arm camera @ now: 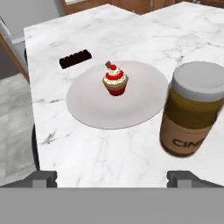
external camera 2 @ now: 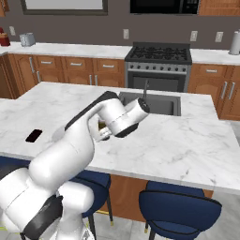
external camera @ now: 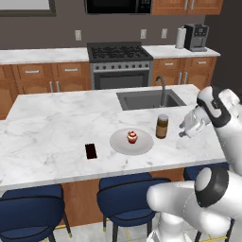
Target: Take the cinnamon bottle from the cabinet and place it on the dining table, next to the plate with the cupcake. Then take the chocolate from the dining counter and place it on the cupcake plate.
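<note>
The cinnamon bottle (external camera: 162, 125), brown with a grey lid, stands upright on the marble dining counter (external camera: 56, 127), just right of the grey plate (external camera: 120, 142). A cupcake (external camera: 132, 137) with a red top sits on that plate. The dark chocolate (external camera: 90, 151) lies flat on the counter left of the plate. My gripper (external camera: 183, 132) hovers a little right of the bottle, open and holding nothing. In the hand view the bottle (arm camera: 192, 113) is close on the right, the plate (arm camera: 87, 105) and cupcake (arm camera: 115, 81) are in the middle, and the chocolate (arm camera: 75, 59) lies beyond; the gripper (arm camera: 113, 178) stands wide apart.
A sink (external camera: 149, 99) with a faucet (external camera: 162, 90) is set in the counter behind the bottle. Blue stools (external camera: 28, 208) line the near edge. A stove (external camera: 120, 61) and a coffee machine (external camera: 196, 37) stand along the back wall.
</note>
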